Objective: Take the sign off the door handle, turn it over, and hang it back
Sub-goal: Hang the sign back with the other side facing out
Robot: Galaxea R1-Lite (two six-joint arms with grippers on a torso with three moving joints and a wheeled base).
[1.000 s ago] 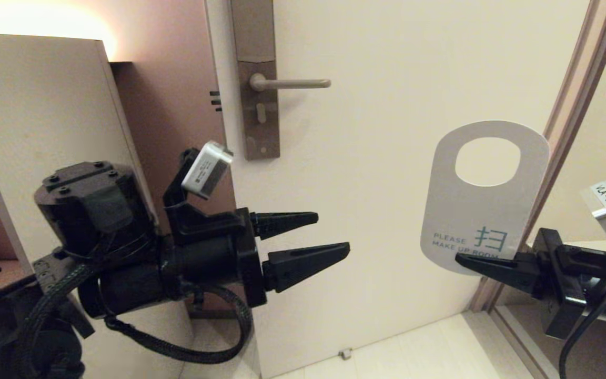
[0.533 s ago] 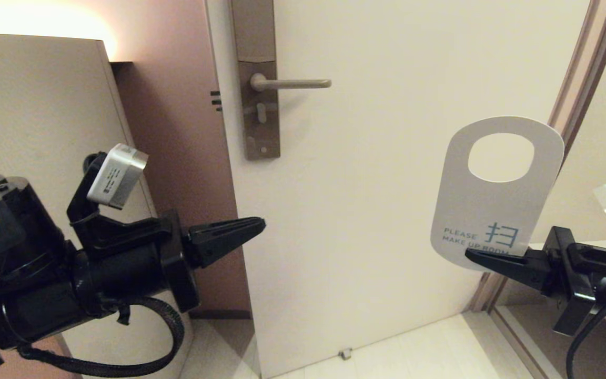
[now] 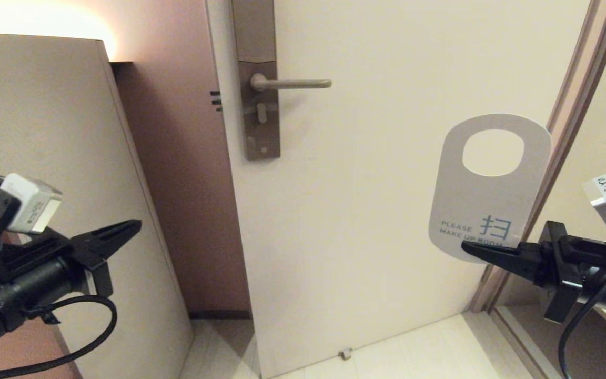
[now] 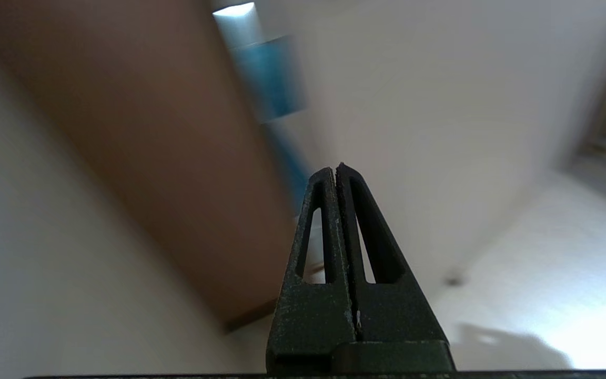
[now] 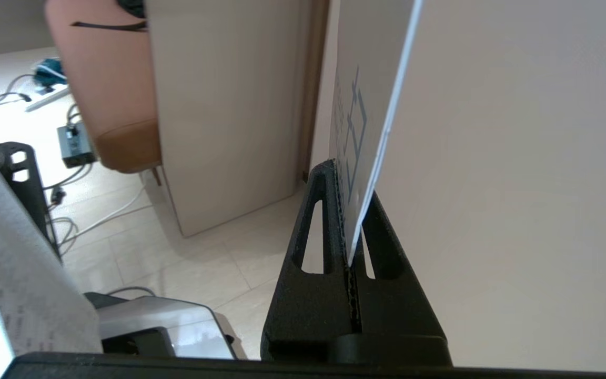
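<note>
Door: cream panel [image 3: 376,221] filling the centre of the head view, brown frame strip along the right edge.
Floor: pale tiles [image 3: 418,347] along the bottom of the head view.
Cabinet: beige side panel [image 3: 45,116] at the left, with a brownish wall strip between it and the door.
Door handle: slim metal lever [image 3: 295,83] in the upper centre, horizontal on a tall grey-brown plate [image 3: 258,79]; bare, nothing hung on it.
Sign: white face [image 3: 490,184] showing "PLEASE MAKE UP ROOM", centre right, upright, oval hole at the top; well apart from the handle, lower and to its right.
Right pincer: [image 3: 471,249] lower right, clenched on the sign's bottom edge; card edge seen between the fingers [image 5: 313,247] in the right wrist view.
Left pincer: [image 3: 127,229] lower left, in front of the cabinet, pressed closed and empty.
</note>
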